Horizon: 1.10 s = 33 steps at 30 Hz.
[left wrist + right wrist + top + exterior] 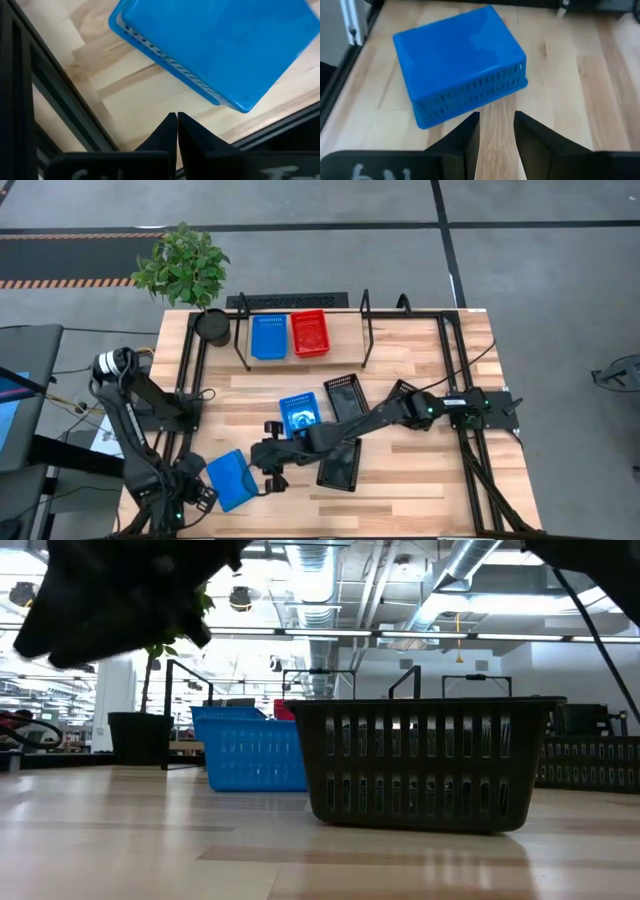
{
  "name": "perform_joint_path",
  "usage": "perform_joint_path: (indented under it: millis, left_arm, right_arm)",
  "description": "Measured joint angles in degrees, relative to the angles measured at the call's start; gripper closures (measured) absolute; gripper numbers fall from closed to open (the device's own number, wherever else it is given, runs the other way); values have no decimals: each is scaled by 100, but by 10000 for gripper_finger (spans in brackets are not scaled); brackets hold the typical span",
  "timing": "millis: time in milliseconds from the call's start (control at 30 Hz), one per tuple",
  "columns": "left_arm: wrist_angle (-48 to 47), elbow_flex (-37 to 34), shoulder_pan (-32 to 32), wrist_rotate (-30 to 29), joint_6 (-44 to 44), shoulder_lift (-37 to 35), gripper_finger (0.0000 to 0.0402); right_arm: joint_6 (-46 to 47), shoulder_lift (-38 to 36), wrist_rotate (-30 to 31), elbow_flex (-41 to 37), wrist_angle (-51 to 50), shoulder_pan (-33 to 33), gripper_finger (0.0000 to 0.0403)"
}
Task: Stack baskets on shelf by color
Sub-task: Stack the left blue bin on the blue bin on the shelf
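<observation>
One blue basket [231,479] is lying upside down near the table's 7 o'clock corner, well apart from the shelf [300,307] at 12 o'clock, where a blue basket on the shelf [268,336] and a red basket [309,333] are already sitting side by side. The right gripper [272,475] is reaching across just beside it at its 3 o'clock side, fingers parted and holding nothing, so I judge the pickup is in hand; next it is needing to close on a wall, and likely turn the basket over. The left gripper [177,131] is waiting near it, fingers pressed together on nothing. The right wrist view is showing the solid bottom facing up; the low view is showing a black basket [425,762] with a blue one behind it.
</observation>
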Motion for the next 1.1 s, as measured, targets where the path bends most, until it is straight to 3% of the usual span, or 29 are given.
perform_joint_path:
  millis: [433, 533, 667, 833, 1100]
  left_arm:
    - [-96, -272, 142, -70, 309, 247, 401]
    - [-133, -192, 343, 87, 675, 269, 401]
    - [-78, 48, 655, -203, 1219, 252, 401]
    - [226, -91, 840, 480, 1833, 438, 401]
    - [281, -98, 1204, 436, 2815, 969, 401]
  right_arm:
    - [9, 424, -266, 2, 542, -54, 270]
    - [-32, 424, -268, 4, 536, -64, 273]
    - [-118, 424, -281, 4, 567, -71, 274]
    - [-123, 424, -285, 4, 564, -58, 275]
    - [-126, 424, -285, 4, 534, -47, 275]
